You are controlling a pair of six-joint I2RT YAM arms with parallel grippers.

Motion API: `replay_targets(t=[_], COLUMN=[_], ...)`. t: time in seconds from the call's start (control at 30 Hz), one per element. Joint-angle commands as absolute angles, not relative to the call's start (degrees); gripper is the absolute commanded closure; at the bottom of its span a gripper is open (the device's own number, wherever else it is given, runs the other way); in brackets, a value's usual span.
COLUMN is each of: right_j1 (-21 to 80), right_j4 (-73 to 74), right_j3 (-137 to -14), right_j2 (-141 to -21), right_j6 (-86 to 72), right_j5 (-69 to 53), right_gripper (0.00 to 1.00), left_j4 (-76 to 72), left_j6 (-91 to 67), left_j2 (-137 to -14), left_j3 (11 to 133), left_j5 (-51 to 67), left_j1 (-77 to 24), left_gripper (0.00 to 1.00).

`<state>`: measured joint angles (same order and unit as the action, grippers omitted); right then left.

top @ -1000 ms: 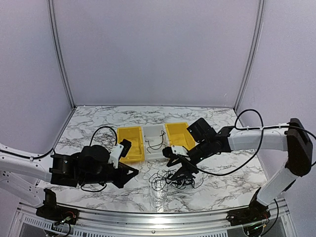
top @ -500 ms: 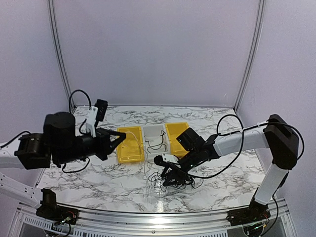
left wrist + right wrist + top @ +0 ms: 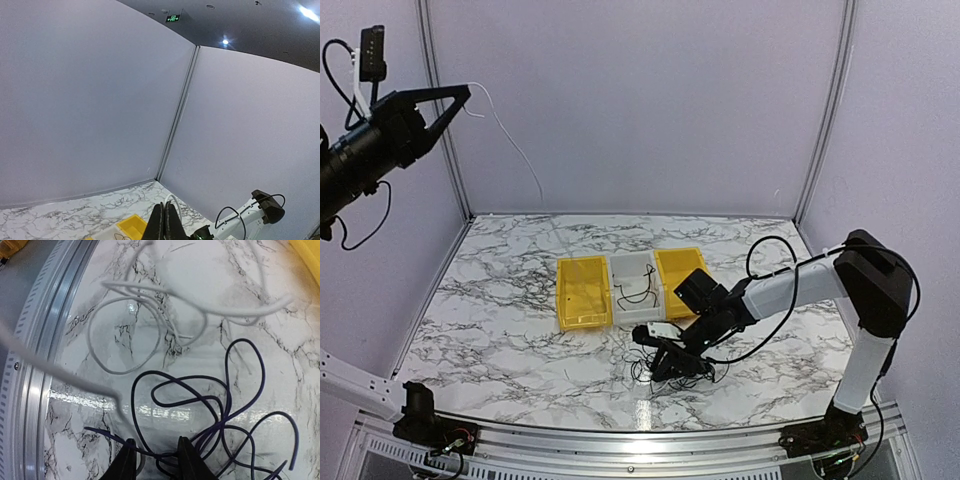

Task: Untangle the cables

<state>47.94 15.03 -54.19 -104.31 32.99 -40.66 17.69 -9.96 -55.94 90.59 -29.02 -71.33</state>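
My left gripper [image 3: 461, 92] is raised high at the upper left, shut on the pale whitish cable [image 3: 515, 145], which hangs from its tips toward the table. In the left wrist view the closed fingertips [image 3: 167, 207] pinch that cable [image 3: 173, 199]. My right gripper [image 3: 665, 365] is low on the table at the tangle of black cables [image 3: 688, 363]. In the right wrist view its jaws [image 3: 156, 454] stand apart, with dark strands [image 3: 225, 405] crossing between them. White loops [image 3: 105, 365] lie just beyond the tangle.
Behind the tangle stand three bins in a row: a yellow one [image 3: 582, 292], a grey one [image 3: 634, 268] with a black cable [image 3: 638, 294] inside, and another yellow one [image 3: 680, 270]. The metal table rail [image 3: 45, 340] runs close by the right gripper.
The left arm has risen from table level to high at the upper left, drawing the white cable up. The right gripper has sunk onto the tangle and its jaws have narrowed.
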Motion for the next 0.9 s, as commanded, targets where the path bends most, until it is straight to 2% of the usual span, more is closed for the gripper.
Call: replay_targets(t=[0.0,0.27,0.5,0.7,0.87], right_j1=[46.0,42.6,42.0,41.3,39.8], right_j4=[16.7,17.6,18.3,21.0,26.3], right_j3=[-55.3,-54.9,-55.2,-56.6,-58.8], right_j2=[-103.8,-101.8,-101.0,-97.8,-89.1], right_j6=[33.3,33.7,34.3,34.8,37.0], right_j5=[-39.7,-40.7,-41.1,-41.5,-37.9], right_gripper=[0.70,0.63,0.62,0.59,0.45], left_j4=[20.2,20.2,20.1,19.6,16.1], left_j6=[-3.6,3.7,6.6,7.6,7.6], left_j2=[-58.2,-62.2,-67.1,-67.6,-64.9], left_j3=[96.6,108.4,116.2,111.5,100.7], left_j5=[-32.8,-35.3,-33.8,-35.4,-38.5], left_j1=[-71.6,-71.6,-71.6,-71.6,-71.6], left_gripper=[1.00,1.00,1.00,1.00,1.00])
